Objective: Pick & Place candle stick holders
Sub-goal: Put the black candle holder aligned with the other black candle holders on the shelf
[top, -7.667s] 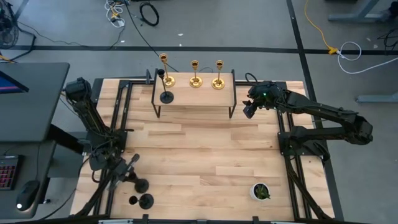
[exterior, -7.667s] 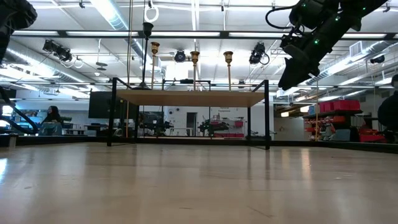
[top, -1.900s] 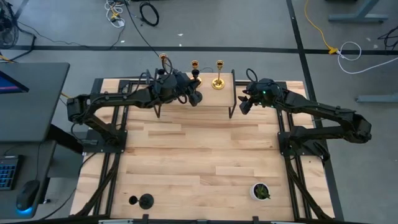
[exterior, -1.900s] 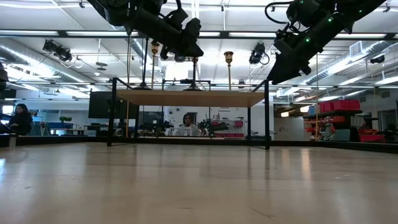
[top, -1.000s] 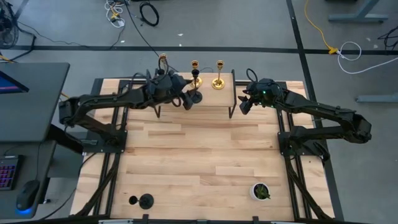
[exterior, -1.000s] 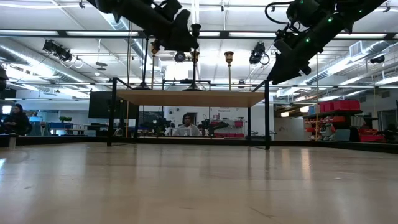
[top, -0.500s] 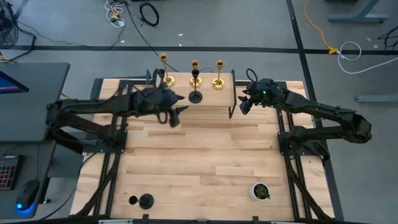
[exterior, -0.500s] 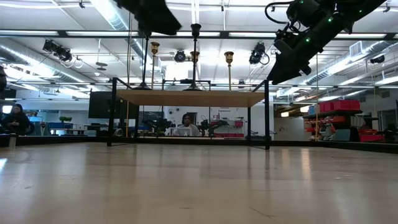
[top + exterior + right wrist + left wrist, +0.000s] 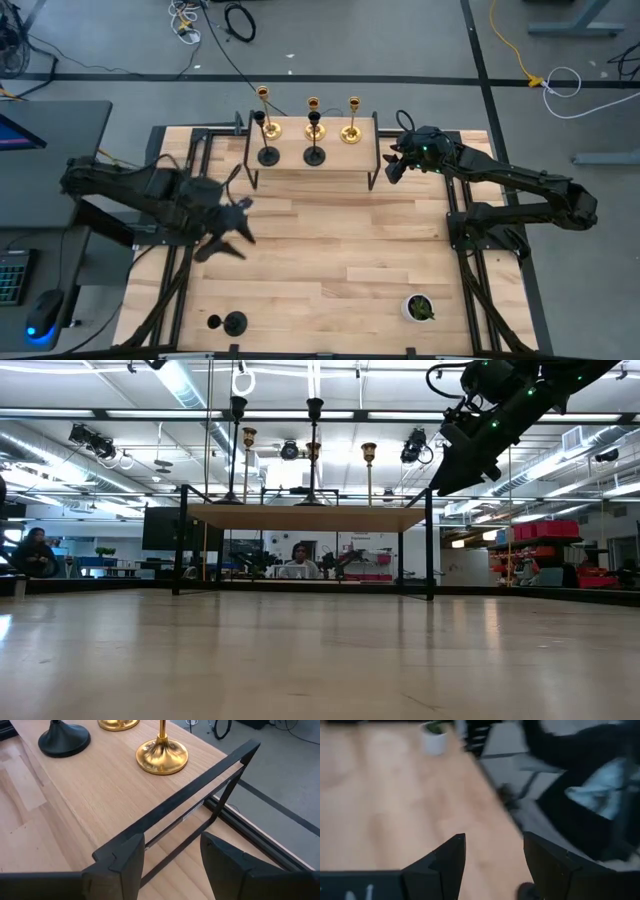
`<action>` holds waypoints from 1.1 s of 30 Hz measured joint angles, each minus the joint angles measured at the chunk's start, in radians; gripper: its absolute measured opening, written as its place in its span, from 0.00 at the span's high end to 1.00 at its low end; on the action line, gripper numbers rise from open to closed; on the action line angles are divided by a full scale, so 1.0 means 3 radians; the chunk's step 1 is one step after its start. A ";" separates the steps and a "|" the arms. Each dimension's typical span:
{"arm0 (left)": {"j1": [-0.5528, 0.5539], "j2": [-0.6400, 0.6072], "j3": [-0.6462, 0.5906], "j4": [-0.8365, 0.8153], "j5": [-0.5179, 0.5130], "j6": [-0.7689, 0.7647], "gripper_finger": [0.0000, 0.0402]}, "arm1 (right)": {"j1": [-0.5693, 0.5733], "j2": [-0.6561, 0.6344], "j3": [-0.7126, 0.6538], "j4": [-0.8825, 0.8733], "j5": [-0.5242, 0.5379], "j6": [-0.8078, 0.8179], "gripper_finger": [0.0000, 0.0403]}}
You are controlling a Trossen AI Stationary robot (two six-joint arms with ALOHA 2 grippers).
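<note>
Holder number two (image 9: pixel 314 153) is on the shelf (image 9: pixel 330 163) now, left jaws (image 9: pixel 232 228) empty and spread.
Left arm has swung back toward the last black holder (image 9: pixel 233 322); right jaws (image 9: pixel 393 172) idle, released, just beside the shelf.

Motion blur smears the left wrist view, leaving the small white pot with a green plant (image 9: pixel 434 737) a soft smudge. In the right wrist view, the shiny gold candle stick holder (image 9: pixel 161 751) is cut off above its stem.
</note>
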 joint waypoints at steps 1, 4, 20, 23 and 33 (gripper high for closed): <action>-0.0120 -0.0031 -0.0060 0.0110 0.0018 -0.0044 0.50 | 0.0000 0.0000 0.0000 -0.0001 0.0000 0.0000 0.52; -0.0517 -0.0091 -0.0232 0.0370 -0.0006 -0.0176 0.50 | 0.0000 -0.0001 0.0000 -0.0002 0.0000 0.0004 0.52; -0.2465 -0.0106 -0.0712 0.0525 -0.1793 -0.0887 0.50 | 0.0000 -0.0001 0.0000 -0.0019 0.0000 0.0022 0.52; -0.2715 -0.0102 -0.0833 0.0677 -0.1980 -0.1038 0.50 | 0.0000 -0.0001 0.0000 -0.0019 0.0000 0.0022 0.52; -0.3223 -0.0100 -0.1394 0.1318 -0.2483 -0.1485 0.50 | 0.0000 -0.0001 -0.0013 0.0017 0.0000 0.0022 0.52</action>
